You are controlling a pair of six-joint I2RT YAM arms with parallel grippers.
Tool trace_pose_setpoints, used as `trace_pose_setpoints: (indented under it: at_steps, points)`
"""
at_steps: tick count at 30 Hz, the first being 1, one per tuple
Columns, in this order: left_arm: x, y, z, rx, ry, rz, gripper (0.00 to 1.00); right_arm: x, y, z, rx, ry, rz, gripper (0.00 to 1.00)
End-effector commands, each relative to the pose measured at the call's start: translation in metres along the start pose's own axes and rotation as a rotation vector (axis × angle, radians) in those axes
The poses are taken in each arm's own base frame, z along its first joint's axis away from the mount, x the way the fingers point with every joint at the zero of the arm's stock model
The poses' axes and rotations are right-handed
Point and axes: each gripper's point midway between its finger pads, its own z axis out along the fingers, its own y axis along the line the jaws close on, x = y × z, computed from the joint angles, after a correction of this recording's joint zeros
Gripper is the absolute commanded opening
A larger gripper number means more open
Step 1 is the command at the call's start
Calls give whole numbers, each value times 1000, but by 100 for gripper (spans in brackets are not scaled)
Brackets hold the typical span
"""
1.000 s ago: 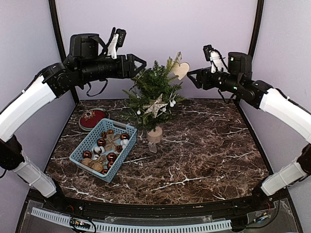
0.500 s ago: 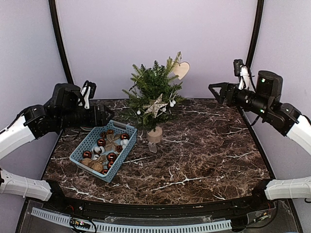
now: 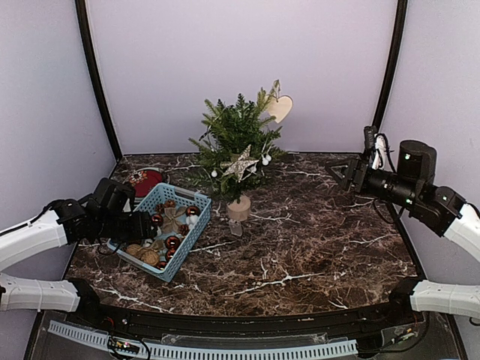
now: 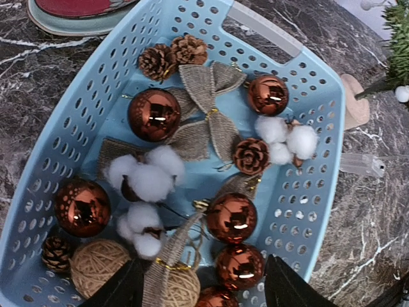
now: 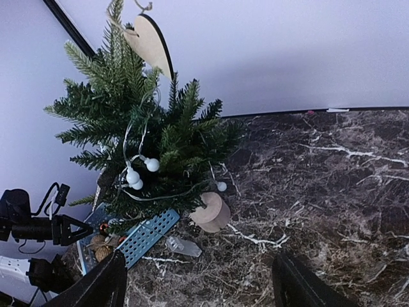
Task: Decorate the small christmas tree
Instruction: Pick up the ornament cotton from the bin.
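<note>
- Small christmas tree (image 3: 236,142) upright at back-centre of marble table (image 3: 322,247), on pale wooden base (image 3: 239,208), just right of blue basket (image 3: 192,238).
- On tree: wooden heart (image 3: 280,108) at top right, glitter star (image 3: 240,163) mid-front, string of white balls (image 3: 265,158).
- Left gripper (image 4: 204,262) open, jaws spread wide, nothing between them; hovering low over near-left end of basket.
- In basket: brown baubles (image 4: 153,114), pine cones (image 4: 156,62), burlap bows (image 4: 208,102), cotton puffs (image 4: 146,178), twine balls (image 4: 96,265).
- Right gripper (image 5: 199,256) open too, empty; above back-right of table, well apart from tree, pointing at it.
- Red round dish (image 3: 144,182) behind basket; touching or not, cannot tell.
- Small clear piece (image 3: 235,228) on table just in front of tree base.
</note>
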Motion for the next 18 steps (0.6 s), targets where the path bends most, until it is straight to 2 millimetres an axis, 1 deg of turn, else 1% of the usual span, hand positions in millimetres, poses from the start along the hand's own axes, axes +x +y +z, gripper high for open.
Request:
trace_pose_setpoints:
  at_steps: [1, 5, 7, 9, 13, 16, 18]
  points:
    - [-8, 15, 11, -27, -14, -49, 64, 7, 8, 7, -64, 5, 59, 79]
    - [-24, 20, 17, -53, -32, -15, 57, 11, 7, 10, -67, 10, 67, 78]
    - [-30, 22, 21, -68, -26, 10, 53, 12, 5, 10, -57, 12, 67, 77]
    - [-34, 24, 27, -85, -12, 36, 46, 13, 3, 10, -49, 14, 66, 77]
    - [-40, 27, 38, -115, 15, 77, 43, 16, 0, 9, -36, 20, 66, 77]
    - [-47, 27, 45, -106, 23, 93, 38, 19, -2, 9, -32, 24, 66, 77]
    - [-47, 25, 51, -102, 48, 97, 36, 20, -2, 9, -30, 27, 70, 77]
